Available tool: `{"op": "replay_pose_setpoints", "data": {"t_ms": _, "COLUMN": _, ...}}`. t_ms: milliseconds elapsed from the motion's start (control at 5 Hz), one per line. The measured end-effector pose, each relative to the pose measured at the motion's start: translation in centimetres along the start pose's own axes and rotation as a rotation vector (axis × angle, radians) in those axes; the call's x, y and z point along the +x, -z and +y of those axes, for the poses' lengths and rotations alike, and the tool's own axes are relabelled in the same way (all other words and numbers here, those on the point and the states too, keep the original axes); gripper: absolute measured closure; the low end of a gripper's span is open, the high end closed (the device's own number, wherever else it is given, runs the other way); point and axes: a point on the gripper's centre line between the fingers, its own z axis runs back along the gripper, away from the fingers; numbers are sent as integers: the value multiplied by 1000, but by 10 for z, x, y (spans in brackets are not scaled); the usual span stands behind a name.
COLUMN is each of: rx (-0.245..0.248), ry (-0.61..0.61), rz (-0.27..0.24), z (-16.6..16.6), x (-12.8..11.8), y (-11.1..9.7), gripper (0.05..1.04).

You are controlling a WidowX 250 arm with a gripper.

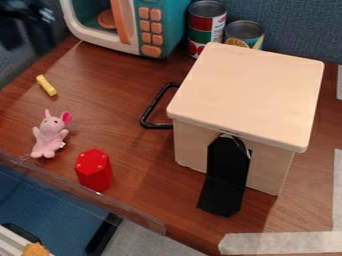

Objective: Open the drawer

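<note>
Black handle (147, 112) juts left from wooden box (250, 91). Gripper (30, 17) (dark blur, upper left, I think): opening and hold, cannot tell.

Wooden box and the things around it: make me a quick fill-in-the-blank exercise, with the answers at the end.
The handle at the box's side is ____ in colour. The plush toy is ____ all over its body. The six-sided block is ____ in colour. The number of cans standing behind the box is ____.
Missing words: black; pink; red; two.
</note>
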Motion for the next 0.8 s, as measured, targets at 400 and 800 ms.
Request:
{"op": "replay_pose_setpoints", "data": {"t_ms": 400, "rx": -81, "ry": -24, "rz": -113, "z": -43, "x": 18, "y": 12, "gripper": 85}}
{"op": "replay_pose_setpoints", "data": {"t_ms": 800, "rx": -71, "ry": -144, "rz": -188, "z": -57, "x": 42, "y": 31, "gripper": 85}}
